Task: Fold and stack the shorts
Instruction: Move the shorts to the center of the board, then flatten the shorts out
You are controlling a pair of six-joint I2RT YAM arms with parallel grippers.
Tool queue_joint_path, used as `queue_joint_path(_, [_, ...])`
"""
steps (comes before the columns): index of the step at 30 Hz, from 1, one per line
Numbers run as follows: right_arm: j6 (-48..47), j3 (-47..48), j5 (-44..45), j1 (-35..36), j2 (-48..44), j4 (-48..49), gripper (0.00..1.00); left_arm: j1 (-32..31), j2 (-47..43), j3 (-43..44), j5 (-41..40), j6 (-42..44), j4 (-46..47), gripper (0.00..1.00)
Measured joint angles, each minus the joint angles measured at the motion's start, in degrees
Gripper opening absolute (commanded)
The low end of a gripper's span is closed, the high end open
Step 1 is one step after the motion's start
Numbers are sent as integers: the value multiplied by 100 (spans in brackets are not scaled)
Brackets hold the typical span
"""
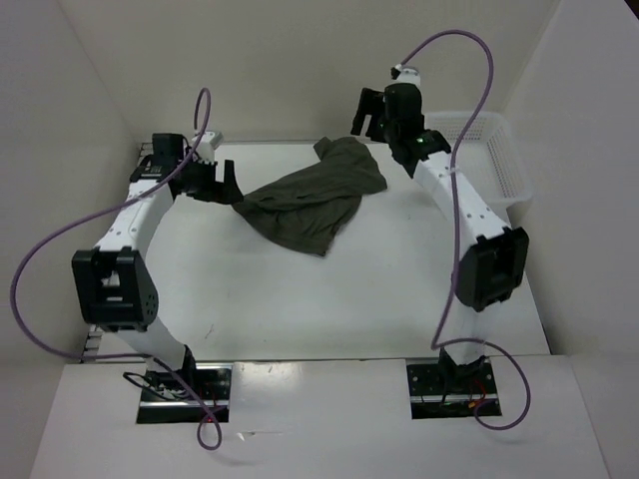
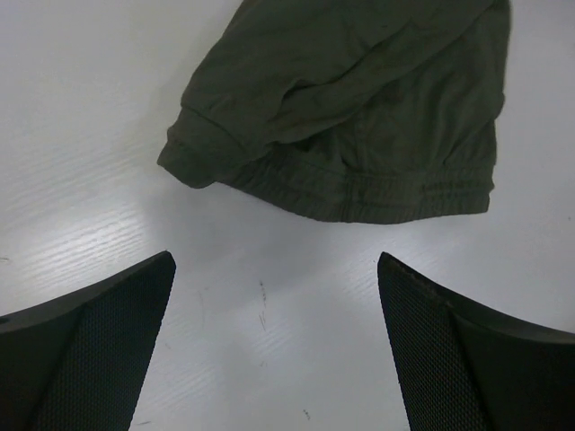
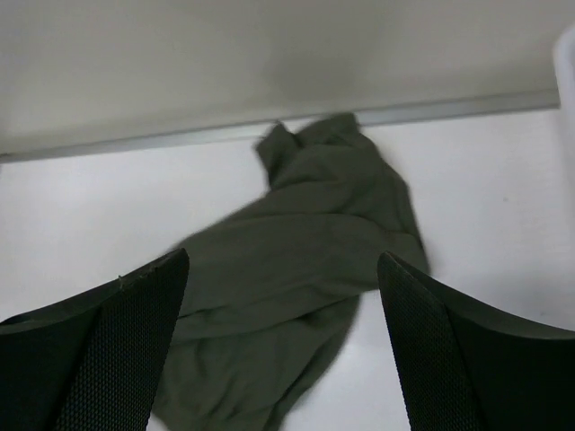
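Shorts (image 1: 312,200) — rumpled heap on white table (image 1: 300,299)

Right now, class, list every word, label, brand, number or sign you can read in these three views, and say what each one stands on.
None: no readable text appears in any view.
The shorts show no tag, print or logo on the cloth that is visible.
The white basket and the table carry no label or mark.
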Motion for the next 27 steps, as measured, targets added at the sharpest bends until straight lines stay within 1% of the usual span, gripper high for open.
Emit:
queue_joint_path(2, [-44,136,-90,-334,616,31,90,0,610,249,-13,-173,63,100])
queue_joint_path(5, [-63,369,-302,-584,1703,-31,90,-2,1464,686,-55,-365,227,100])
queue_joint_path(8, [-66,651,-503,-651,2638,-284,90,-9,2024,1029,-190,-466,323,100])
queue_joint_path(11, [-66,1008,-568,-678,3167,-531,90,-37,2347,1207,-210,-496,415,100])
queue_joint_path(13, [-66,1281,-573,-693,3351,-586,90,-72,2540,1331,-181,-564,448,100])
queue_joint_path(14, [-68,1394,-566,-704,3392,-599,90,-101,2640,1399,-155,-597,472,94])
queue_joint_path(16, [-68,1541,-529,-734,3407,-597,91,-142,2802,1495,-107,-638,498,85])
queue_joint_path(19, [-105,1757,-450,-817,3416,-586,93,-184,3018,1591,-37,-636,533,78])
queue_joint_path(20, [-127,1797,-398,-846,3416,-575,93,-197,3062,1598,-35,-634,531,78])
queue_joint_path(21, [-151,1816,-343,-859,3416,-568,93,-201,3095,1598,-35,-623,525,81])
queue_joint_path(22, [-177,1816,-295,-870,3416,-553,93,-201,3108,1598,-35,-616,511,89])
queue_joint_path(23, [-201,1816,-264,-894,3416,-553,94,-199,3108,1596,-35,-610,490,91])
queue_joint_path(27, [-201,1735,-511,-997,3416,-549,95,-199,3106,1596,4,-627,457,91])
